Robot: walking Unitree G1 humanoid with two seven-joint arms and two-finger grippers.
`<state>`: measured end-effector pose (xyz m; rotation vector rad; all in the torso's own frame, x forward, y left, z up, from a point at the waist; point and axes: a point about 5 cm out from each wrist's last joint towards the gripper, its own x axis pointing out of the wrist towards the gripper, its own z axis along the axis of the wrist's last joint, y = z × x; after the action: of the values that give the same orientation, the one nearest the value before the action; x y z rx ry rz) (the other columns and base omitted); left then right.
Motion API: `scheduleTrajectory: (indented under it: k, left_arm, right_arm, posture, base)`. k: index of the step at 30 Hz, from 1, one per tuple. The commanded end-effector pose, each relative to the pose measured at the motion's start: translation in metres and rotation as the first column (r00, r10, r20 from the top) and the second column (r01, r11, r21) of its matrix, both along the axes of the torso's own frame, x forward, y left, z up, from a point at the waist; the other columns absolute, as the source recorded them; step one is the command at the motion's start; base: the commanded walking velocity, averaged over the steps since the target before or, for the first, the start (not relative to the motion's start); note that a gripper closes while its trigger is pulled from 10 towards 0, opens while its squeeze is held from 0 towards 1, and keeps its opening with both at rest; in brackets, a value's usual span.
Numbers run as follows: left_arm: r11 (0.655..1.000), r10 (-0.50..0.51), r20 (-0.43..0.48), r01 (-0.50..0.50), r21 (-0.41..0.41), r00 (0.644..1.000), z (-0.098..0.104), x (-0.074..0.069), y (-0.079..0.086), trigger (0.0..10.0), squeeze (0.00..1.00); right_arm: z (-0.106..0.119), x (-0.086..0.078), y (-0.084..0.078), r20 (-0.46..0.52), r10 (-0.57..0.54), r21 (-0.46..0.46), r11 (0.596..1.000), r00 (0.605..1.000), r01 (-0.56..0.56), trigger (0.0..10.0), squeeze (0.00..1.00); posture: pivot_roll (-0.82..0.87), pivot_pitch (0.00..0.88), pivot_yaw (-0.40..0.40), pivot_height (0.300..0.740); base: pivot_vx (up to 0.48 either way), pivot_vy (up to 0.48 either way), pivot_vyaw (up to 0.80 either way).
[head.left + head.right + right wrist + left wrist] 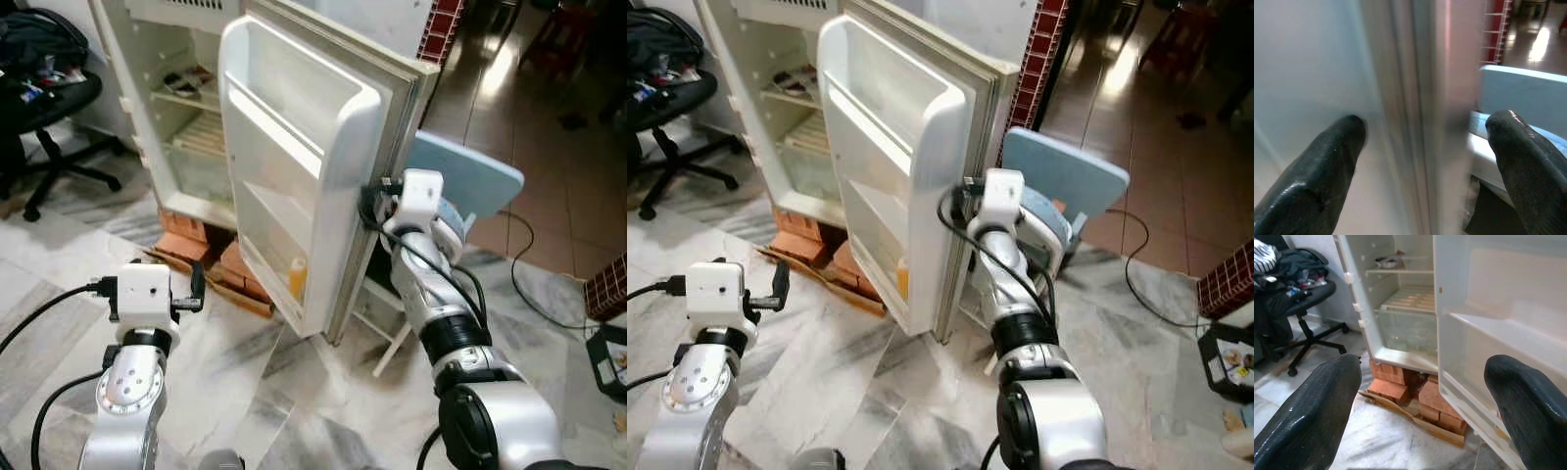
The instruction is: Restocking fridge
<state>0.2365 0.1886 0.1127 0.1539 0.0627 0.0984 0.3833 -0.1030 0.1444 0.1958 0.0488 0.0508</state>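
The white fridge (pixel 186 147) stands open, and its door (pixel 294 147) swings out toward me. Low in the door's bottom shelf stands a yellow bottle (pixel 297 277). My right gripper (pixel 1427 122) is open, and its fingers (pixel 1332 156) straddle the door's outer edge (pixel 1420 98) at mid height. My left gripper (pixel 1425 364) is open with nothing in it, held low in front of the fridge and facing its lower shelves (pixel 1405 301). A few small items (pixel 186 80) lie on an upper shelf inside.
Red bricks (pixel 196 240) and a board prop up the fridge on the marble floor. A black office chair (pixel 49 98) piled with clothes stands at the left. A pale blue chair (pixel 470 171) sits behind the door on the right, with cables (pixel 529 284) on the floor.
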Motion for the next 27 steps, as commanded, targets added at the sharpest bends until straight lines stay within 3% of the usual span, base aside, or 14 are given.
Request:
scheduleTrajectory:
  k: [1,3,4,6,7,11,12,14,16,17,21,22,24,27]
  left_arm:
    - [1.0,0.001,0.007,-0.001,0.004,1.0,0.003,-0.001,0.0,10.0,0.0]
    - [1.0,0.001,0.006,-0.001,0.004,1.0,0.003,-0.002,-0.001,10.0,0.0]
    - [1.0,-0.005,0.004,0.005,0.001,1.0,0.003,-0.002,-0.002,10.0,0.0]
    - [1.0,-0.008,0.004,0.008,-0.001,1.0,0.003,-0.002,-0.003,10.0,0.0]
    - [1.0,-0.016,0.002,0.016,-0.005,1.0,0.003,-0.002,-0.005,10.0,0.0]
    - [1.0,-0.028,-0.002,0.028,-0.014,1.0,0.002,-0.002,-0.008,10.0,0.0]
    - [1.0,-0.028,-0.002,0.028,-0.014,1.0,0.002,-0.002,-0.008,10.0,0.0]
    - [0.999,-0.036,-0.006,0.036,-0.017,0.999,0.001,-0.002,-0.01,10.0,0.0]
    - [0.999,-0.039,-0.009,0.039,-0.019,0.999,0.001,-0.001,-0.01,10.0,0.0]
    - [0.999,-0.042,-0.01,0.042,-0.019,0.999,0.001,0.0,-0.011,10.0,0.0]
    - [0.998,-0.04,0.028,0.038,0.051,0.999,0.009,0.01,-0.011,10.0,0.0]
    - [0.998,-0.035,0.032,0.033,0.06,0.999,0.01,0.011,-0.01,10.0,0.0]
    - [0.998,-0.004,0.036,0.002,0.061,0.999,0.012,0.014,-0.004,10.0,0.0]
    - [0.998,0.002,0.037,-0.005,0.061,0.999,0.013,0.015,-0.001,10.0,0.0]
  right_arm:
    - [0.005,0.003,0.004,0.008,0.015,0.037,0.999,1.0,-0.016,10.0,0.0]
    - [0.009,0.004,0.01,0.024,0.044,0.087,0.995,0.999,-0.046,10.0,0.0]
    - [0.023,0.004,0.031,0.105,0.168,0.216,0.958,0.98,-0.187,10.0,0.0]
    - [0.029,0.003,0.041,0.151,0.234,0.273,0.924,0.96,-0.268,10.0,0.0]
    - [0.042,-0.004,0.06,0.264,0.363,0.376,0.814,0.894,-0.442,10.0,0.0]
    - [0.052,-0.033,0.079,0.443,0.564,0.414,0.561,0.697,-0.717,10.0,0.0]
    - [0.052,-0.033,0.079,0.443,0.564,0.414,0.561,0.697,-0.717,10.0,0.0]
    - [0.047,-0.045,0.079,0.458,0.615,0.407,0.498,0.642,-0.766,10.0,0.0]
    - [0.038,-0.05,0.077,0.433,0.651,0.377,0.498,0.624,-0.781,10.0,0.0]
    - [0.029,-0.051,0.074,0.396,0.664,0.339,0.536,0.634,-0.773,10.0,0.0]
    - [-0.028,-0.058,0.044,0.115,0.639,0.12,0.751,0.761,-0.649,10.0,0.0]
    - [-0.032,-0.06,0.04,0.098,0.629,0.114,0.762,0.771,-0.637,10.0,0.0]
    - [-0.039,-0.066,0.021,0.077,0.531,0.145,0.832,0.844,-0.536,10.0,0.0]
    - [-0.04,-0.07,0.01,0.067,0.462,0.14,0.873,0.884,-0.467,10.0,0.0]
  posture:
    - [0.19,0.083,-0.079,0.74]
    - [0.19,0.083,-0.08,0.74]
    - [0.19,0.085,-0.081,0.74]
    - [0.19,0.085,-0.081,0.74]
    - [0.19,0.09,-0.082,0.74]
    - [0.18,0.088,-0.082,0.74]
    - [0.18,0.088,-0.082,0.74]
    - [0.17,0.088,-0.08,0.74]
    - [0.17,0.093,-0.079,0.74]
    - [0.16,0.096,-0.077,0.74]
    - [0.17,0.092,-0.089,0.74]
    - [0.17,0.092,-0.089,0.74]
    - [0.16,0.088,-0.09,0.74]
    - [0.15,0.088,-0.089,0.74]
  base:
    - [0.0,0.0,0.0]
    - [0.0,0.0,0.0]
    - [0.0,0.0,0.0]
    - [0.0,0.0,0.0]
    - [0.0,0.0,0.0]
    - [0.0,0.0,0.0]
    - [0.0,0.0,0.0]
    - [0.0,0.0,0.0]
    - [0.0,0.0,0.0]
    - [0.0,0.0,0.0]
    - [0.0,0.0,0.0]
    - [0.0,0.0,0.0]
    - [0.0,0.0,0.0]
    - [0.0,0.0,0.0]
